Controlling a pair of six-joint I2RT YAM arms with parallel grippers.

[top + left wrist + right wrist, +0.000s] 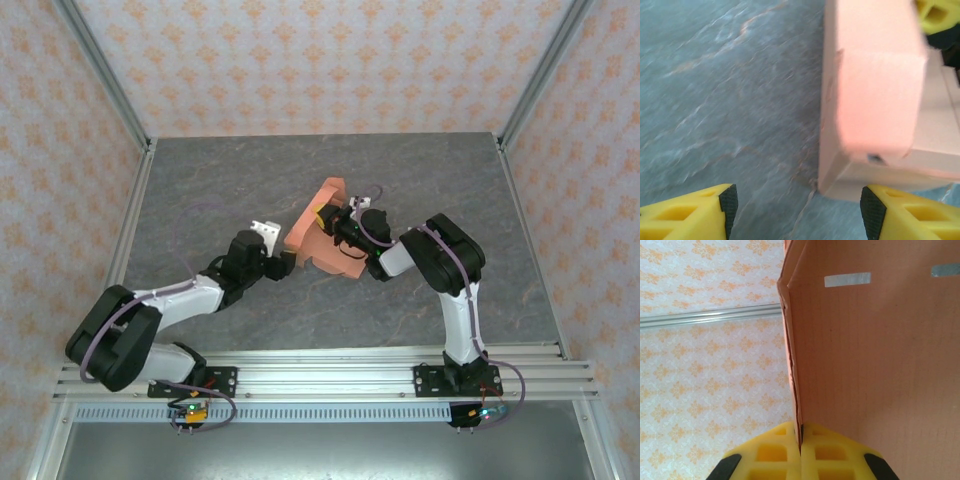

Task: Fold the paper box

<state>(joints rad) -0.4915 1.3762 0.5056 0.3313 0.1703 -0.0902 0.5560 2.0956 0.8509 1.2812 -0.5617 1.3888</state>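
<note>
paper box (875, 365), edge pinched by right hand (801, 436)

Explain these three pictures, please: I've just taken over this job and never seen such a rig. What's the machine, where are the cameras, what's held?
The machine is two small robot arms bolted at the near edge of a grey table. The top picture looks down from above and behind them. The other two come from cameras on the wrists, so the yellow fingers are each arm's own. On the table lies a salmon-orange paper box, partly folded. The right gripper is shut on an edge of its card. The left gripper stands open just short of the box's corner, holding nothing.
</note>
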